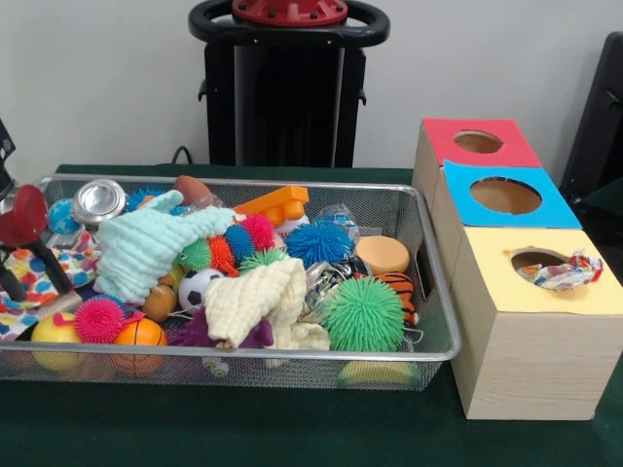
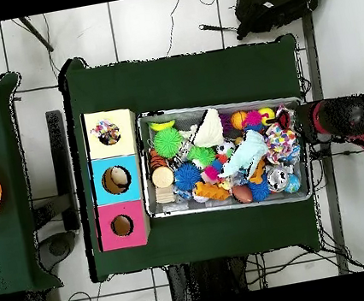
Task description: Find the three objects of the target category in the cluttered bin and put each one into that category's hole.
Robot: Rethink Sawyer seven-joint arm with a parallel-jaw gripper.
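Observation:
My gripper (image 1: 41,291) stands at the left end of the wire bin (image 1: 428,243), its two black fingers spread apart and open over a polka-dot cloth (image 1: 34,275). In the overhead view the red arm (image 2: 349,116) reaches in from the right, and the gripper (image 2: 298,129) is at the bin's right rim beside the same cloth (image 2: 281,142). A mint-green cloth (image 1: 146,248) and a cream cloth (image 1: 255,302) lie on the heap. A crumpled patterned cloth (image 1: 569,271) hangs out of the yellow box's hole (image 1: 535,260).
The bin is packed with spiky balls, among them a green one (image 1: 363,313) and a blue one (image 1: 318,242), sports balls, a steel bowl (image 1: 98,200) and an orange block (image 1: 274,204). The red box (image 1: 478,142), blue box (image 1: 505,196) and yellow box stand in a row beside the bin.

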